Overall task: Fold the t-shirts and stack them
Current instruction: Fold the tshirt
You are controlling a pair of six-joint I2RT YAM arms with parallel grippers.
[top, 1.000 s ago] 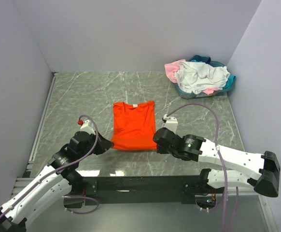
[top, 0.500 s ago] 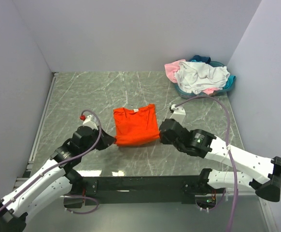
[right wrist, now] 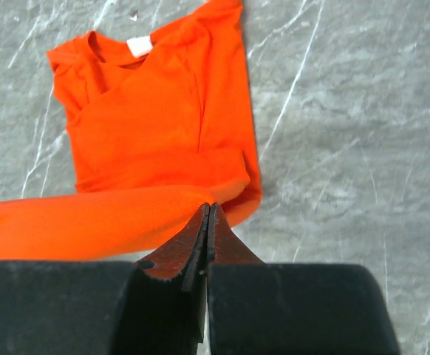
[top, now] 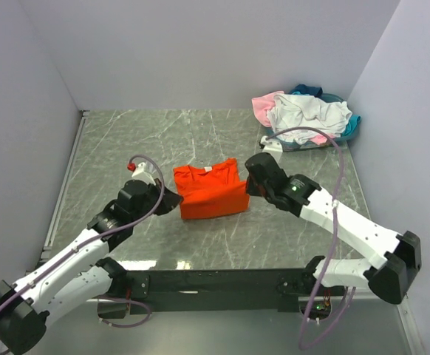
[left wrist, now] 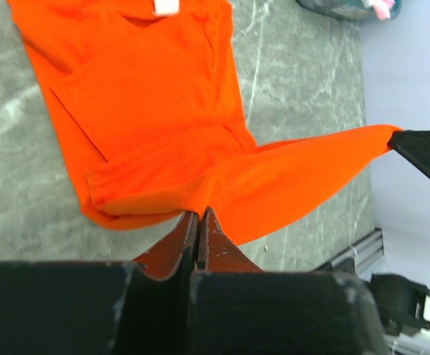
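The orange t-shirt [top: 209,191] lies mid-table, its bottom hem lifted and carried over the body toward the collar. My left gripper [top: 176,198] is shut on the hem's left corner, and in the left wrist view the orange t-shirt [left wrist: 156,126] stretches from my left gripper [left wrist: 199,216] across to the right one. My right gripper [top: 247,189] is shut on the hem's right corner. The right wrist view has the orange t-shirt [right wrist: 163,126] spread beyond my right gripper [right wrist: 209,209], collar label at the far end. A heap of white, pink and teal t-shirts [top: 307,116] sits back right.
The heap of shirts lies in a teal basket [top: 352,127] in the back right corner by the wall. Purple-grey walls close in the marble table [top: 126,140] on three sides. A metal rail [top: 66,181] runs along the left edge.
Both grippers have moved away from the near edge toward the collar, carrying the orange hem with them. The visible shirt has become shorter as its lower half folds over the upper half.
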